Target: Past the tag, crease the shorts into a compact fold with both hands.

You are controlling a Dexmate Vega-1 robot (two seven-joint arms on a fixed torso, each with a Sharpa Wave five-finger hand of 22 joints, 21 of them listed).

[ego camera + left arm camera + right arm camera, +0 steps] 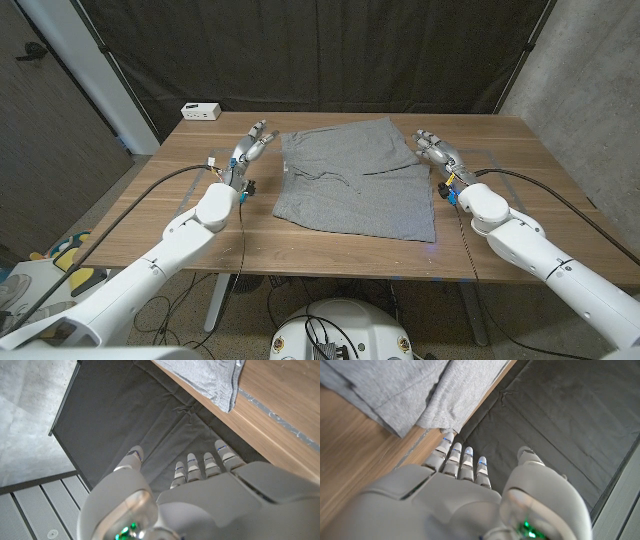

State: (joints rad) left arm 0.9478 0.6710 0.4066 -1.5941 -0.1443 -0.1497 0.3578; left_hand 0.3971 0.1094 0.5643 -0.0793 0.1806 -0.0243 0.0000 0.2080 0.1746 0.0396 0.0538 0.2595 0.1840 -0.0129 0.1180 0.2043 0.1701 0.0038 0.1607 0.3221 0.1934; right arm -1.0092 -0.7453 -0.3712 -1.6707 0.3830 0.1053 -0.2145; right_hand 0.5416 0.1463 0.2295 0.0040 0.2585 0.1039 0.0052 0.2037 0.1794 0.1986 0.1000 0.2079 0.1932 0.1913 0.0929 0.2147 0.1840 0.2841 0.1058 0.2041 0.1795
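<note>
shorts (355, 180) spread on table (500, 250); L hand (250, 146) | R hand (438, 152) beside, empty

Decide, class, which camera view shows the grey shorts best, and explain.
The head view: the whole grey shorts lie spread on the table between the two hands. The left wrist view catches one corner near the table's edge; the right wrist view shows one edge near its fingertips.

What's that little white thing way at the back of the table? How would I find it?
Start at the wooden table and find the grey shorts spread in its middle. Go to the far corner on the robot's left, beyond the left hand. The small white box sits there alone, the table's sole white, hard-edged thing.
</note>
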